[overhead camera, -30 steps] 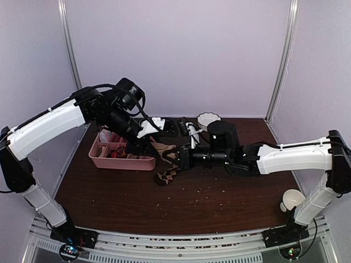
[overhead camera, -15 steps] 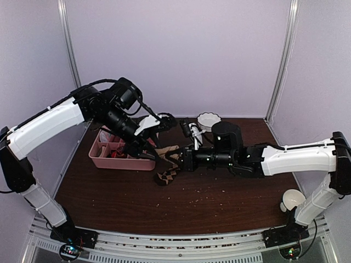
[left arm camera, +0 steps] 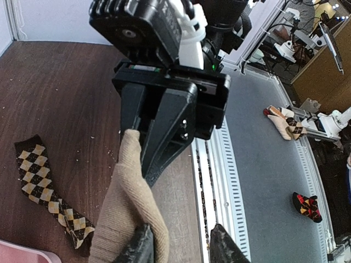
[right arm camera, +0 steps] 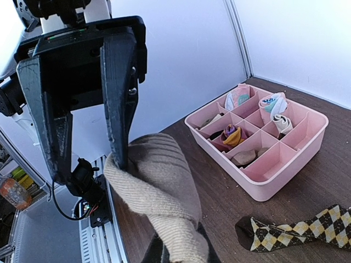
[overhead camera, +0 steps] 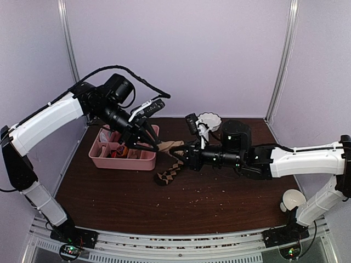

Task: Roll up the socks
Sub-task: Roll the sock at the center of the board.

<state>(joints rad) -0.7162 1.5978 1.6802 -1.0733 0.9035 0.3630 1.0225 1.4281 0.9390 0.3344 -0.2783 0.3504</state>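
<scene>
Since both socks are limp, light knit, they will sag and slip unless pinched at an end or cuff. From above, the tan sock hangs stretched between the left tool and right tool. On the left wrist, the right tool is clamped on one end; the argyle sock lies flat on the counter beneath both tools. On the right wrist, the left tool's jaws stand apart, the sock against one finger (hooked, not pinched, I judge). Count: two loose socks, more in the tray, two tools, one tray.
</scene>
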